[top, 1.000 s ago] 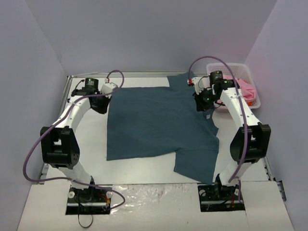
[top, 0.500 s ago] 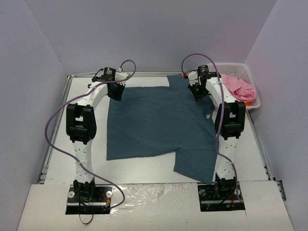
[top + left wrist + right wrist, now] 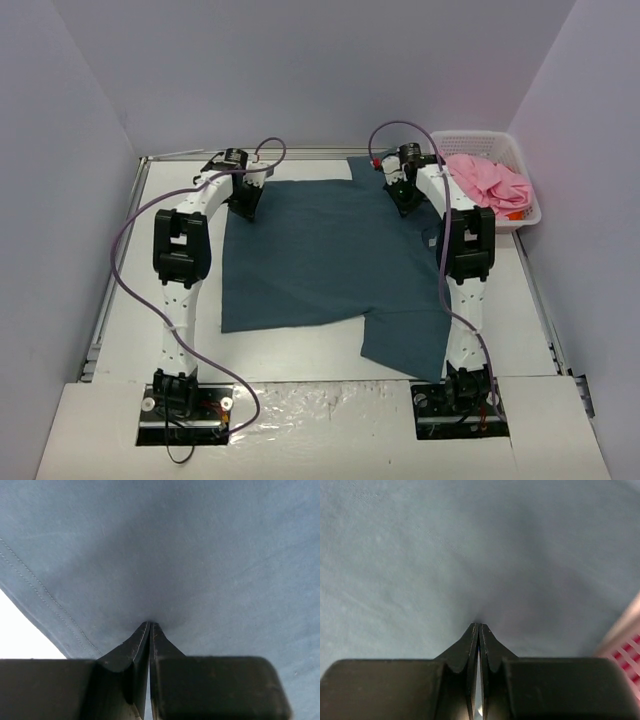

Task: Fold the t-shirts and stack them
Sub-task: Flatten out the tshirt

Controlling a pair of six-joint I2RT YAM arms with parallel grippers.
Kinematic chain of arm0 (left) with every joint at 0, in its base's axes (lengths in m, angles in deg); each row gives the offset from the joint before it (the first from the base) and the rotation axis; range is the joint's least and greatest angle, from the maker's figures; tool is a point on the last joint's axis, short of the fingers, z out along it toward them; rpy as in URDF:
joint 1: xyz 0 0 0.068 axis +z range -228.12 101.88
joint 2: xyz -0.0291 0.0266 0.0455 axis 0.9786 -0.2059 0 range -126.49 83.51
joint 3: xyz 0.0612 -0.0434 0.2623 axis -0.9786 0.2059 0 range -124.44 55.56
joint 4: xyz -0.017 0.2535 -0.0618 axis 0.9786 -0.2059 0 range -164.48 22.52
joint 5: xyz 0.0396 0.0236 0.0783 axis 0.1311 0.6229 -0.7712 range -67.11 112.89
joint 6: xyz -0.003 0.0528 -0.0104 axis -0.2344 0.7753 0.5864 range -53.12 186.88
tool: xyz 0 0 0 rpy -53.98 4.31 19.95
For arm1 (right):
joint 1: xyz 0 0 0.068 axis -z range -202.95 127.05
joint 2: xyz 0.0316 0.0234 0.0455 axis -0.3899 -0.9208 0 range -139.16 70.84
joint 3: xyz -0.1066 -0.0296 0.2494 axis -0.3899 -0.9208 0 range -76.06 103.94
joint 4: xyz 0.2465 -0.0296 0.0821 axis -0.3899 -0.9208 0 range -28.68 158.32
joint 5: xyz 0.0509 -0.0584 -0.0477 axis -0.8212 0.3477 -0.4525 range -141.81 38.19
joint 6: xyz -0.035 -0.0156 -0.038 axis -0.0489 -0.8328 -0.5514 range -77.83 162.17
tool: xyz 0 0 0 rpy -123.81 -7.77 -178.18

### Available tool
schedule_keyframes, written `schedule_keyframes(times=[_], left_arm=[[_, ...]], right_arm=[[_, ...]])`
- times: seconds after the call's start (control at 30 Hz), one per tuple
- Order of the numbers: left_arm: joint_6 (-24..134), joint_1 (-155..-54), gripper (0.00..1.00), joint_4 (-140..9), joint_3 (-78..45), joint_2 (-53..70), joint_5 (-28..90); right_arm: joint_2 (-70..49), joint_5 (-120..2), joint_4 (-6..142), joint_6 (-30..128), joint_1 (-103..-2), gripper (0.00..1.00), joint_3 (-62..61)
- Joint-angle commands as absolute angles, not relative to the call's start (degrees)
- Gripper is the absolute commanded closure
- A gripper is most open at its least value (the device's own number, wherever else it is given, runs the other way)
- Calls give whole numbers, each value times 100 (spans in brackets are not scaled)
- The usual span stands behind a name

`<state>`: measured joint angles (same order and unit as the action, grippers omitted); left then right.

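The dark teal-blue t-shirt (image 3: 330,250) lies spread flat on the white table, one sleeve pointing toward the near right. My left gripper (image 3: 248,208) is shut, and its tips rest on the shirt's far left corner (image 3: 200,555) beside the stitched hem. At the shirt's far right part (image 3: 445,555) my right gripper (image 3: 403,200) is shut too, tips down on the cloth. Neither wrist view shows cloth pinched between the jaws of the left gripper (image 3: 150,624) or the right gripper (image 3: 478,625). The pink t-shirt (image 3: 490,180) lies bunched in the basket.
The white lattice basket (image 3: 530,215) stands at the far right corner, and its edge (image 3: 625,635) shows just right of my right gripper. Bare white table (image 3: 20,630) shows left of the shirt's hem. Grey walls enclose the table on three sides.
Both arms have stretched out away from their bases, carrying the shut grippers toward the far edge of the teal shirt and slightly inward. The shirt's outline looks the same.
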<state>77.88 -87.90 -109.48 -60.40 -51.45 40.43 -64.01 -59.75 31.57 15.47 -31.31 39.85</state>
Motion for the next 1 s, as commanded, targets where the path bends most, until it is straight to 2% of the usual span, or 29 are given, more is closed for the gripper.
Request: schedule_keyframes(times=[0.0,0.53,0.97], left_arm=[[7619,-8709,98,-11318,-6264,-5280,4003],[7479,-8164,98,-11722,-7266,-5861,3651],[7549,-8067,98,-12082,-9041,-6757,3371]], right_arm=[[-6662,-5911,2974,1642,-3218,100,4232],[-7778,-5902,2763,1668,-3376,100,5682],[-8235,-6165,2842,1501,-3727,100,6543]])
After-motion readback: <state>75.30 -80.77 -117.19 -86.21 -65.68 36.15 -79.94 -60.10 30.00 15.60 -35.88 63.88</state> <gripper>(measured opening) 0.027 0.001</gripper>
